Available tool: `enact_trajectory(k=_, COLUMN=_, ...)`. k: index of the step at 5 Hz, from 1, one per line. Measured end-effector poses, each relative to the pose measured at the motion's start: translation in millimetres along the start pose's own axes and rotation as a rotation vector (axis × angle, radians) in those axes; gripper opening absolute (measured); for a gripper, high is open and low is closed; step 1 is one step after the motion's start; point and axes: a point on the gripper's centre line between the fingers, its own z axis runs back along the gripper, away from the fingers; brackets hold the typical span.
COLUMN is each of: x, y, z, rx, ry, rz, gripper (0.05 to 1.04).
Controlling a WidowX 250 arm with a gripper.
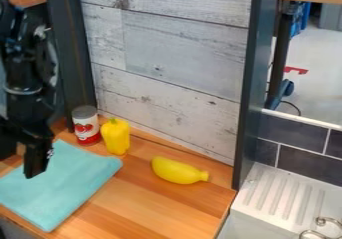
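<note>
On your left, the end effector (32,160) hangs over the teal cloth (67,185), which lies at 9 o'clock on the tabletop (143,205); you can't tell how far it's open, but it grips nothing. Lowering it could ruck the loose cloth; swinging it toward 2 o'clock might topple the upright can (86,126) or the yellow pepper (116,136) just beside it. The cloth has no pointing end; its long axis runs roughly 7 to 1 o'clock.
</note>
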Motion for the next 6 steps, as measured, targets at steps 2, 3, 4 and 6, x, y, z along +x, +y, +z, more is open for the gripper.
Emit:
enact_trajectory(k=2, x=24, y=16, z=-25, rx=-0.027, ry=-0.013, rz=-0.047, gripper=1.0)
enact_trajectory(k=3, x=36, y=19, z=-47, rx=-0.019, ry=-0.003, rz=-0.041, gripper=1.0)
enact_trajectory(k=4, x=39, y=23, z=-59, rx=0.016, ry=0.012, rz=0.005, gripper=1.0)
enact_trajectory(k=6, x=48, y=-3, z=-68, rx=0.01, ry=0.052, rz=-0.083, gripper=1.0)
